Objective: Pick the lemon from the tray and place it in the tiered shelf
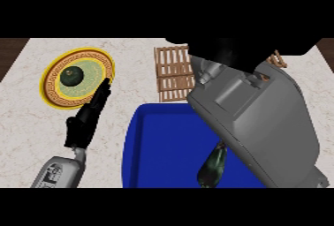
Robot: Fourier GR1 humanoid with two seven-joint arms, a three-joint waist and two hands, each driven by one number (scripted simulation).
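Right hand [225,52]: at 12 o'clock, a black mass over the right part of the shelf [173,75]; its grey forearm [261,119] runs down to 5 o'clock and covers the tray's right side; I cannot tell how the fingers stand, nor whether they hold anything
Left hand [88,119]: at 9 o'clock, fingers straight and held together, tips at the plate's [47,84] right rim; it holds nothing and looks to be resting
Lemon: not to be seen; no yellow fruit shows on the bare blue of the tray [163,145]; it is most likely hidden in or under the right hand, though it could lie behind the forearm
Tray: blue, at 6 o'clock, just below the shelf; one long dark green thing [212,170] lies at its lower right, partly under the forearm
Shelf: wooden slats at 12 o'clock, between plate and right hand; its left part shows, and a small bit of its right end past the hand
Plate: yellow, patterned, at 10 o'clock, with a round dark green thing [72,76] in its middle; no part of the task
Step in hand: judging by the hand's place over the shelf and the tray bare of lemon, the carry or the placing; picking seems done, but this is a guess
Next move: if the lemon is held, lower it onto a tier, set it flat so it does not roll off the slats, then spread the fingers and lift away; if not, go back to the tray and look behind the forearm
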